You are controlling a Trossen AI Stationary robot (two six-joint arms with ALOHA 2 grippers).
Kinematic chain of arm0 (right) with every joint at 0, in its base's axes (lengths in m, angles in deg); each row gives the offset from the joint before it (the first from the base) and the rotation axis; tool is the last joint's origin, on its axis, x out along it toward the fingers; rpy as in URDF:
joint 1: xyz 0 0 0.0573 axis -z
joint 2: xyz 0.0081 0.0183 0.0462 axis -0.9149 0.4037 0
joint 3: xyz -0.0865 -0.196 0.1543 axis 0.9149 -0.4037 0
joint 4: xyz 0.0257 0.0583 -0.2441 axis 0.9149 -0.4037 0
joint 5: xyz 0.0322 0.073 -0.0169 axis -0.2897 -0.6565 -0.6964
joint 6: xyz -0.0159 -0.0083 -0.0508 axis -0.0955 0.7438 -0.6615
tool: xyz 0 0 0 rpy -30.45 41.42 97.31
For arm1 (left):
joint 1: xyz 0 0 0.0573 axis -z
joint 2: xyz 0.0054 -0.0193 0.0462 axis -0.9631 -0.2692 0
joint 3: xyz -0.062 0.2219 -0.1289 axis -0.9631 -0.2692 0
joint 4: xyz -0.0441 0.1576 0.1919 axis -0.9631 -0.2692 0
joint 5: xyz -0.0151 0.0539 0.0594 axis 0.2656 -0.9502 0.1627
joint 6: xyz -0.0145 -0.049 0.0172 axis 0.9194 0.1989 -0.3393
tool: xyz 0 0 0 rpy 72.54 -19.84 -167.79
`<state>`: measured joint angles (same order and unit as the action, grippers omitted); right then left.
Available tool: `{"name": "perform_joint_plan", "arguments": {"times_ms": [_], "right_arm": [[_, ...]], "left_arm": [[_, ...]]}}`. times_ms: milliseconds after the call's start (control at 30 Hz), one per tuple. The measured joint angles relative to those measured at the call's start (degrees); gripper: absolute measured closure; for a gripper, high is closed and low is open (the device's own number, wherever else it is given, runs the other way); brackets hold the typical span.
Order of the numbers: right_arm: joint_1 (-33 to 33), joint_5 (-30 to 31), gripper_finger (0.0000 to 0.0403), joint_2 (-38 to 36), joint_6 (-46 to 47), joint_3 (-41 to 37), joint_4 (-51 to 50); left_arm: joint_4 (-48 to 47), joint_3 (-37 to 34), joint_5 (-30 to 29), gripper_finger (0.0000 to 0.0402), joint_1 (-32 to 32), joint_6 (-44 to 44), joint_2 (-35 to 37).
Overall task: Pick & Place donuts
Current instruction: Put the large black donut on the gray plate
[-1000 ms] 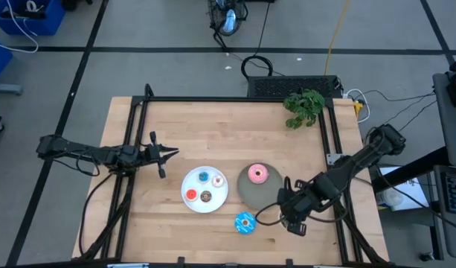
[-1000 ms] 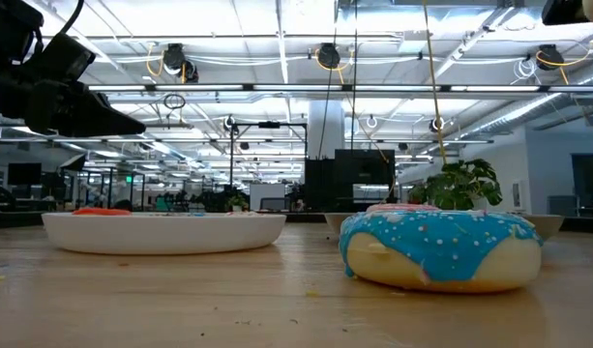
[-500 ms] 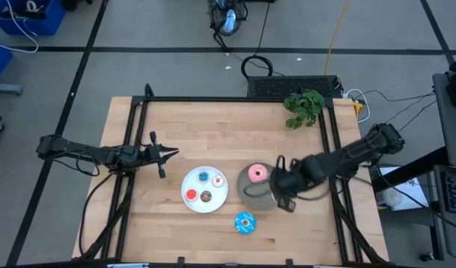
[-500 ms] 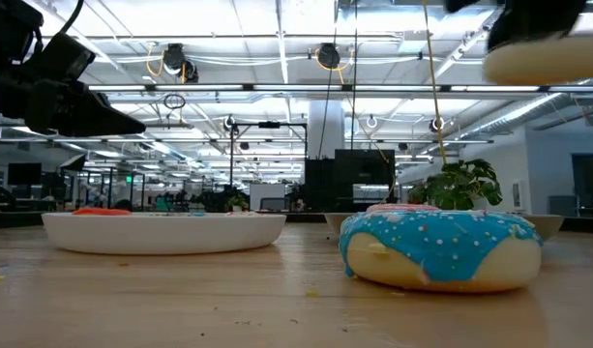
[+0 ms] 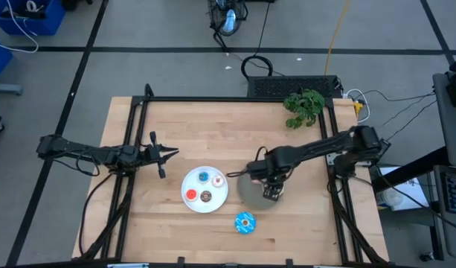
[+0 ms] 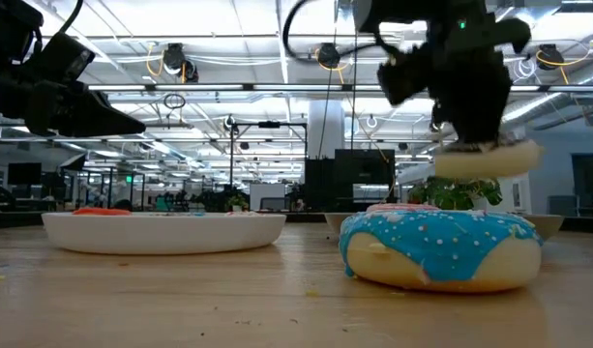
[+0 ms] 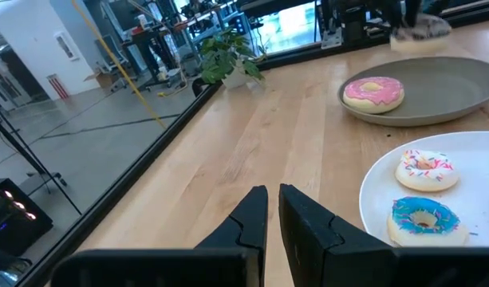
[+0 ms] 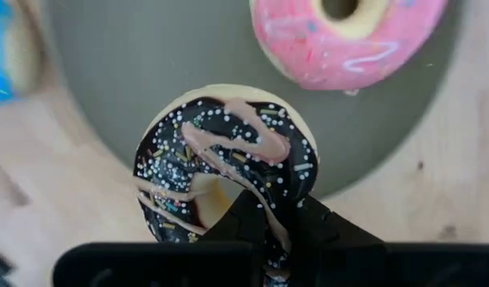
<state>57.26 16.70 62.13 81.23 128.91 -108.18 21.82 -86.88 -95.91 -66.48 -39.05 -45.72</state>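
A: Holding the chocolate donut (image 8: 228, 163) by its rim, your right gripper (image 8: 264, 219) has both fingers clamped on it, and it hangs above the grey plate (image 8: 156, 72), clear of the plate's surface in the low view.

B: Where is that on the table?

A: In the high view your right gripper (image 5: 271, 190) is over the plate's 3 o'clock part. The pink donut (image 8: 348, 36) lies on the same plate, just beside the held one, toward 12 o'clock of it.

B: And the blue-iced donut?

A: The blue-iced donut (image 5: 245, 222) sits on the bare wood at about 7 o'clock of the grey plate, near its edge but apart from it. It fills the front of the low view.

B: The small ones?

A: You have four tiny donuts on the white plate (image 5: 192, 181), at 9 o'clock of the grey plate: blue (image 5: 204, 177), pale pink (image 5: 218, 180), red (image 5: 190, 195) and brown (image 5: 206, 197).

B: Your other arm?

A: Your left gripper (image 5: 165, 153) waits at 10 o'clock of the white plate, well apart from it, fingers nearly together on nothing. A potted plant (image 5: 303, 106) stands at the table's far right corner.
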Motion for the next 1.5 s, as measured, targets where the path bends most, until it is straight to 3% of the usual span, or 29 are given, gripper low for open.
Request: {"name": "perform_joint_plan", "arguments": {"times_ms": [267, 767, 1033, 1133, 1500], "right_arm": [[0.3, -1.7, 0.0390, 7.1, -4.8, -0.7, 0.7], [1.1, -1.7, 0.0383, 8.9, -6.2, -0.7, 3.4], [1.0, -1.7, 0.0338, 8.9, -6.3, -0.7, 5.5], [1.0, -4.5, 0.0319, 8.9, -7.4, -0.8, 5.3], [0.9, -6.0, 0.0228, 8.9, -7.3, -0.8, 4.4]], "left_arm": [[0.0, 0.0, 0.0, 0.0360, 0.0, 0.1, 0.0], [0.0, 0.0, 0.0, 0.0360, 0.0, 0.1, 0.0], [0.0, 0.0, 0.0, 0.0360, 0.0, 0.1, 0.0], [0.0, 0.0, 0.0, 0.0360, 0.0, 0.1, 0.0], [0.0, 0.0, 0.0, 0.0360, 0.0, 0.1, 0.0]]}}
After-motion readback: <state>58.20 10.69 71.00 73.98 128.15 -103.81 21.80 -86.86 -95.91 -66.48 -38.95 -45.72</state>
